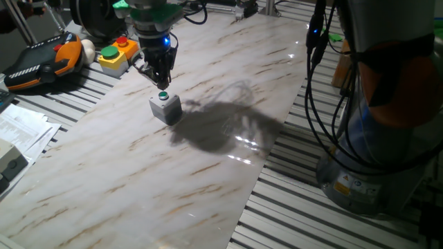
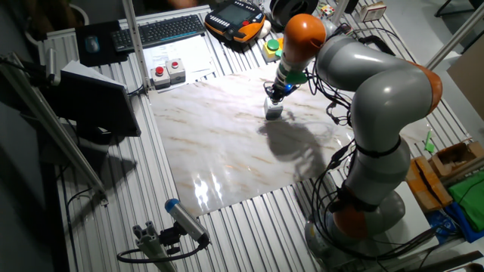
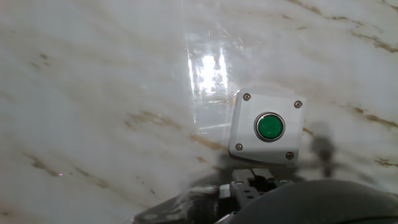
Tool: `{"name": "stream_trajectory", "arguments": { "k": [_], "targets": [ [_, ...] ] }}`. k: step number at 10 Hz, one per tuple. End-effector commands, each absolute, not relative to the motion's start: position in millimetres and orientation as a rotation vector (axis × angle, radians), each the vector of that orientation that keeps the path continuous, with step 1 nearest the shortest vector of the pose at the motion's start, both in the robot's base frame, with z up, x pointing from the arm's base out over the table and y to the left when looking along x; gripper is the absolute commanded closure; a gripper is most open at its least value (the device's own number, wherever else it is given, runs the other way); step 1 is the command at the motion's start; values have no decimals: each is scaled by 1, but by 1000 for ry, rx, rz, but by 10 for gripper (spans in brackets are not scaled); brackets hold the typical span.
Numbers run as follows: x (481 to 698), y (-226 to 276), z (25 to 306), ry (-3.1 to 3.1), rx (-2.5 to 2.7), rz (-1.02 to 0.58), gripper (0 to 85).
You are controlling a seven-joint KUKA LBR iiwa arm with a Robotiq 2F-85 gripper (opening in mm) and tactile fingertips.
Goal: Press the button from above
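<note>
Marble-patterned tabletop (image 1: pixel 208 152), pale with brown veins, laid over a ribbed metal bench. Small light-grey box (image 1: pixel 166 108) standing on the marble toward the far left in one fixed view, square to the surface, with a round green button (image 1: pixel 163 95) set in its top. Dark gripper (image 1: pixel 158 77) hanging just above the button, pointing straight down, fingertips close over it; contact with the button impossible to confirm. Finger state also impossible to tell: tips merge into one dark shape in both fixed views.

Behind the box, on the bench at far left, a yellow box (image 1: pixel 116 55) bearing a larger green and a red button, and beside it an orange-and-black handheld pendant (image 1: pixel 41 61). Papers (image 1: pixel 21 131) at the left edge.

In the other fixed view, large grey arm (image 2: pixel 378 98) with orange joints bending from its base at right over to the grey box (image 2: pixel 274 110) near the far edge of the marble. Keyboard (image 2: pixel 170 29) at the far side, and a small grey unit with two red buttons (image 2: pixel 167 73) just off the marble's far left corner.

In the hand view, box (image 3: pixel 267 127) seen from above, right of centre, four corner screws showing, green button (image 3: pixel 269 127) in its middle. Bright glare on the marble just to the left of it. Blurred dark gripper parts (image 3: pixel 255 186) along the bottom edge.
</note>
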State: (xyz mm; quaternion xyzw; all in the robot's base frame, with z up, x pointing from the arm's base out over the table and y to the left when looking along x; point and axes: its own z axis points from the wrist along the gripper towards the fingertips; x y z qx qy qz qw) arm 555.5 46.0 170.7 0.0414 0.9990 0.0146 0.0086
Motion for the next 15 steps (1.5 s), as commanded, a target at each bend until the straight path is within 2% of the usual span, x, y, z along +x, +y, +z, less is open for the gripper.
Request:
{"name": "stream_trajectory", "arguments": {
  "k": [1,5,11,12,13,14,15],
  "targets": [
    [556,46,171,3124,131,35,843],
    [556,46,171,3116,138,59,843],
    [565,50,147,3083,182,133,843],
    [568,49,146,3078,176,142,817],
    [568,47,146,3076,171,133,687],
    [569,46,146,3068,175,119,423],
    [570,45,145,3064,184,110,267]
  ]
}}
